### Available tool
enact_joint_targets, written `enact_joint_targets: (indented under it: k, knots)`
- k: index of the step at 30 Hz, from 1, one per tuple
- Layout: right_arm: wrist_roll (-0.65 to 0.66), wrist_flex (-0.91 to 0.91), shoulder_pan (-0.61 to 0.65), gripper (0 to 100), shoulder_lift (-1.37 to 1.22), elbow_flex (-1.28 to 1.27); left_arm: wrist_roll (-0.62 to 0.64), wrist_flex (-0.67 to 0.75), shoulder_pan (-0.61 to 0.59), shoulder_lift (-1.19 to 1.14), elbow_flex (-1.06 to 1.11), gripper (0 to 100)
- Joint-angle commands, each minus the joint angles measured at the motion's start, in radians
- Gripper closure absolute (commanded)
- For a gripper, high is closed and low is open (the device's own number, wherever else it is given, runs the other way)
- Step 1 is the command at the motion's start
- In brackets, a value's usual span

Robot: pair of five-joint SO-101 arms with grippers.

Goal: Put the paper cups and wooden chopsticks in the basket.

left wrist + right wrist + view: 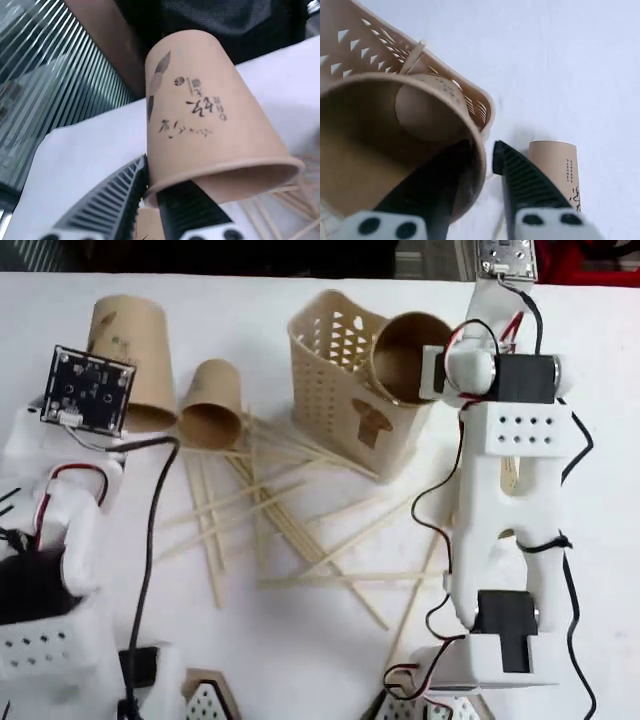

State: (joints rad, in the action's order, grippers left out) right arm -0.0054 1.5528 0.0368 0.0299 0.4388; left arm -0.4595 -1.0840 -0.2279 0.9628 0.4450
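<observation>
My left gripper (pixel 150 185) is shut on the rim of a brown paper cup (pixel 210 115), one finger inside and one outside; this cup (pixel 130 355) sits at the far left of the table. A second cup (pixel 212 405) lies on its side beside it. My right gripper (pixel 482 147) is shut on the rim of a third cup (pixel 395 145), which it holds tilted at the right rim of the beige basket (pixel 335 370), mouth (pixel 405 355) facing up. Wooden chopsticks (pixel 290 520) lie scattered in front of the basket. One chopstick (pixel 412 55) rests in the basket (pixel 350 40).
The left arm's camera board (pixel 88 390) and black cable (pixel 155 520) hang over the table's left side. The right arm's white body (pixel 505 510) covers the right side. Another paper cup (pixel 555 165) lies farther off in the right wrist view. A white cloth covers the table.
</observation>
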Motion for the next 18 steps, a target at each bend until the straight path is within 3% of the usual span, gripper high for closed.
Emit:
enact_joint_targets:
  k: [1,7,13,18]
  knots:
    - [-0.003,0.102,-0.018,81.4,0.012,0.133,0.040,-0.052,0.091,0.024,-0.143,98]
    - [-0.003,0.165,-0.081,82.9,0.012,0.247,0.063,-0.117,0.251,0.024,-0.255,98]
    - [-0.003,0.165,-0.137,82.8,0.012,0.172,0.063,-0.120,0.395,-0.004,-0.272,98]
    - [-0.003,0.165,-0.174,82.8,0.012,0.094,0.060,-0.123,0.487,-0.160,-0.310,98]
